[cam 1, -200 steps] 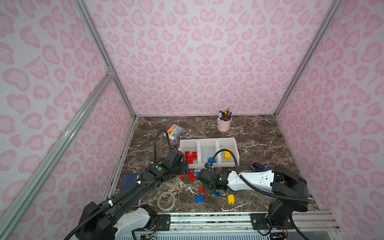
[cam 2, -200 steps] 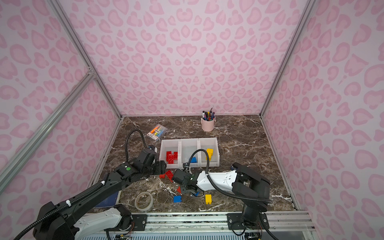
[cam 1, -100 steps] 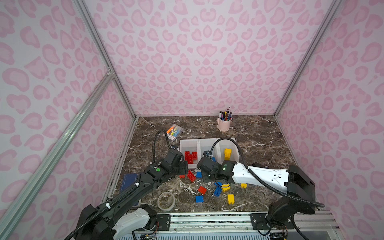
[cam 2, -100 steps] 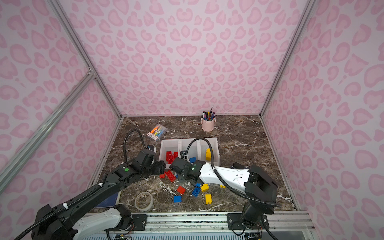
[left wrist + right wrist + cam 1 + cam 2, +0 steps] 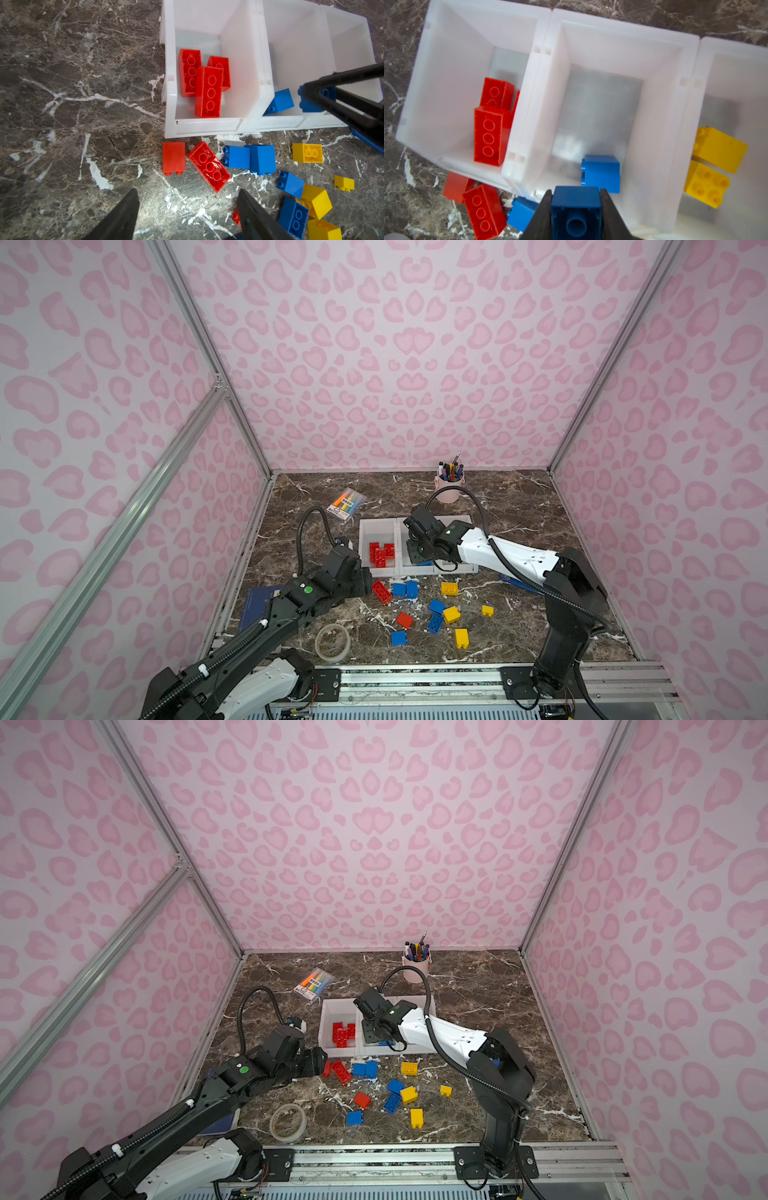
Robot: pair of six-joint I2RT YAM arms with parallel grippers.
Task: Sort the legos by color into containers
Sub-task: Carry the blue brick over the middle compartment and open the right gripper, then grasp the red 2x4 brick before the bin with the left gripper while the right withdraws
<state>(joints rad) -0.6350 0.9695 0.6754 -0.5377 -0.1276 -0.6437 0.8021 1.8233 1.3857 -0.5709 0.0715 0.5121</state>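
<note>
Closest to the rail [image 5: 415, 672], taking the loose pile as the dial's hub and twelve as the far wall [image 5: 415, 364], a tape roll [image 5: 332, 642] lies at eight o'clock, out of the way of the sorting.

At the hub, the unsorted legos [image 5: 451, 614] are scattered on the marble tabletop [image 5: 540, 506]. They are blue, yellow and one red, some on their sides, some just touching, so each probably needs its own approach.

At ten o'clock the left gripper [image 5: 187, 193] hovers low, jaws spread wide with nothing between them. It faces a red oblong brick [image 5: 208, 166] and a small red brick [image 5: 173, 158] lying just before the bins. That spread looks chosen to straddle the oblong one across its short side.

At twelve stand the containers [image 5: 207, 126], three white bins in a row. Their lowered lips face the pile, which lets bricks go in low over the front. Red bricks [image 5: 490, 135] lie in the nine-o'clock bin, one blue brick [image 5: 601, 173] in the middle bin, and yellow bricks [image 5: 718, 149] in the three-o'clock bin.

The right gripper [image 5: 575, 193] hangs over the middle bin's front. It is clamped on a blue square brick [image 5: 576, 212] by two opposite walls, hollow underside toward the wrist camera. I judge a release comes here, since the colour matches.

Beyond, a highlighter pack [image 5: 346, 506] at eleven and a pen cup [image 5: 448, 489] at twelve play no part.
</note>
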